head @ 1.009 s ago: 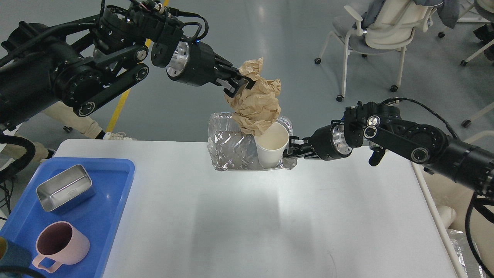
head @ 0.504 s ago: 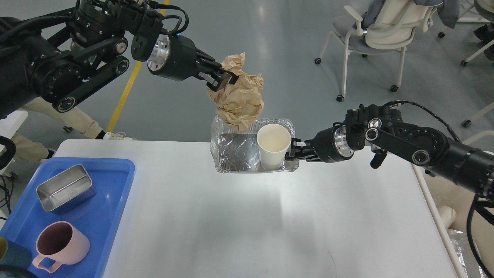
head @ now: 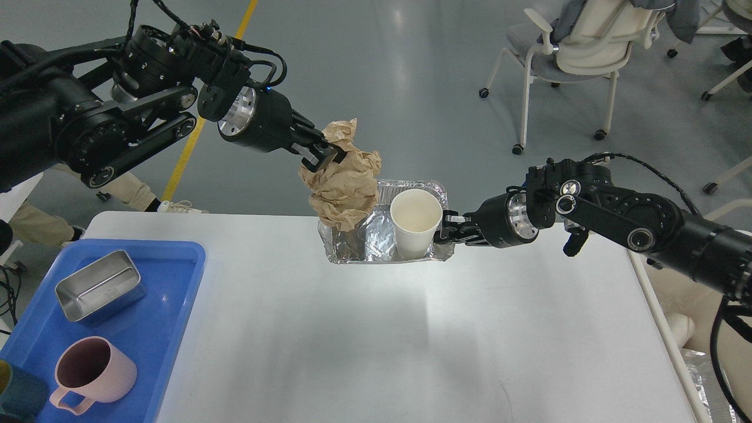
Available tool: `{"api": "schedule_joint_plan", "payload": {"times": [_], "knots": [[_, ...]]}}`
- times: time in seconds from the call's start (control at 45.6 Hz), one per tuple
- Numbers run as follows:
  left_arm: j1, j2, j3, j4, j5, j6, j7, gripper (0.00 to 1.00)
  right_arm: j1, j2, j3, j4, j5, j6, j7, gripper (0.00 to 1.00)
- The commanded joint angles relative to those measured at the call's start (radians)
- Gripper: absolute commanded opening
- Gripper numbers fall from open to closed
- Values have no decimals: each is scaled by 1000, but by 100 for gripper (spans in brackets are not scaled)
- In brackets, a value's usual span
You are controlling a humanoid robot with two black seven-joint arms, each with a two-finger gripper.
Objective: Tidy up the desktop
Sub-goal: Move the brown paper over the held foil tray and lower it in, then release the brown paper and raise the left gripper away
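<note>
Desktop (head: 411,329), no legible writing

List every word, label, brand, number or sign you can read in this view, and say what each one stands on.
None can be read.
The paper cup, the crumpled brown paper, the foil tray, the pink mug and the blue tray show no print.
The metal tin has a faint embossed mark on its side, too small to read.
The round caps on the arms' joints show marks, too small to read.
</note>
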Motion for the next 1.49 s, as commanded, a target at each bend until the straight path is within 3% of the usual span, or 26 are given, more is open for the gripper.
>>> {"api": "schedule_joint_plan", "payload": {"times": [0.0,0.132,0.241,0.329,0.373,0.439,0.833,0.987,1.14,1.294,1.469], "knots": [[5,-7,3,0,0,2,0,14,2,0,0,0,0,0,0,0],[3,-14,3,0,-1,2,5,22,2,0,0,0,0,0,0,0],[2,-16,1,0,-4,0,14,39,2,-6,2,0,0,0,0,0],[2,-14,1,2,-7,2,15,48,2,-6,5,0,0,0,0,0],[2,-14,-4,2,-11,6,15,57,2,-6,5,2,0,0,0,0],[2,-13,-16,2,-11,15,18,87,1,-6,5,2,0,0,0,0],[-1,-4,-48,3,-106,18,43,90,-7,-6,5,2,0,-8,0,0],[19,15,-79,2,-158,18,115,92,-9,-6,5,2,0,-9,0,0],[100,71,-146,2,-247,44,241,95,-9,-6,5,0,0,-9,0,0],[229,125,-260,0,-287,100,245,95,-9,-20,5,-2,0,-9,0,0],[405,147,-497,0,-296,129,245,96,-12,-31,5,-2,0,-9,0,0]]}}
